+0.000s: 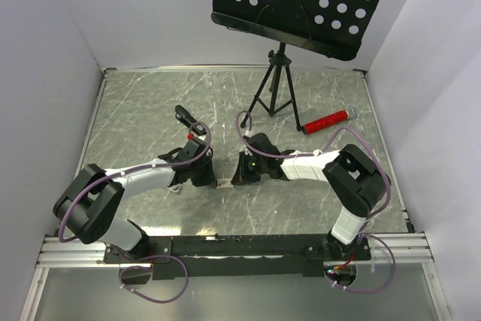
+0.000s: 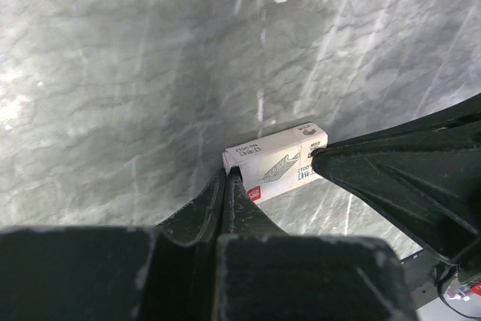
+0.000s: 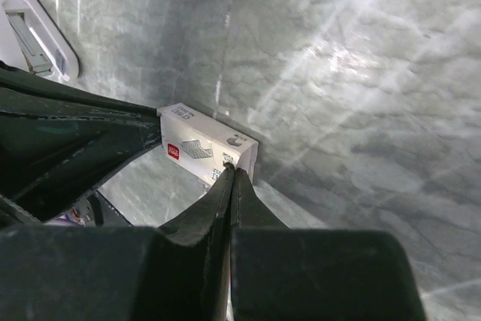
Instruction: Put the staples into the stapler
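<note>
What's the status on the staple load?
Left gripper shut, right gripper shut, tips at opposite ends of staple box. No loose staples seen. Tripod and red mic well behind.

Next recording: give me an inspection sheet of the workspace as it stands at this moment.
Surface: grey marbled table, scuffed.
Job's things: small staple box lying flat between the grippers; no loose staples seen; a white object, only partly in view, may be the stapler.
Clutter: red glittery stick; black tool.
Grippers: left gripper shut, tip at one end of the box; right gripper shut, tip at the other end.
Cables: purple cables hanging in loops.
Surroundings: white walls; black music stand on a tripod at the back.
</note>
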You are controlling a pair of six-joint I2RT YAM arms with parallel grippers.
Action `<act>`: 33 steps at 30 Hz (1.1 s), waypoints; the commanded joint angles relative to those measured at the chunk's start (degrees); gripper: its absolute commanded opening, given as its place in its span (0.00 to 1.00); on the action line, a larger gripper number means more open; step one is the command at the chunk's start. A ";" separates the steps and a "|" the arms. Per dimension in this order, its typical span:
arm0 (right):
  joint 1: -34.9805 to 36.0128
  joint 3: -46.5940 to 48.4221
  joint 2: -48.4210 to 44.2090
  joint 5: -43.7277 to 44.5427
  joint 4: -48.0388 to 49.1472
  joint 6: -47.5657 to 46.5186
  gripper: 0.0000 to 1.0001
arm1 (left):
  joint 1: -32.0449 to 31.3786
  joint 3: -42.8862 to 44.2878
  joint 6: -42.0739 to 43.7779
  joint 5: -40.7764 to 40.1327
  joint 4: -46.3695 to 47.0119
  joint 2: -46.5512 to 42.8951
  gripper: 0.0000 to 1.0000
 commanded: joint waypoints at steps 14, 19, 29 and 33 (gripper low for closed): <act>-5.84 -2.40 -8.78 6.76 -8.25 -2.53 0.00 | -0.61 11.51 3.43 0.47 1.45 8.31 0.01; -7.25 -3.37 -9.23 6.50 -8.34 -2.71 0.00 | -0.61 12.83 4.31 1.17 1.80 11.65 0.01; -10.32 -4.86 -8.70 5.45 -9.22 -4.46 0.00 | -0.52 13.09 4.49 1.97 2.06 13.33 0.01; -11.12 -5.04 -8.96 5.10 -10.01 -5.60 0.00 | -0.61 13.35 4.49 2.05 1.71 13.59 0.01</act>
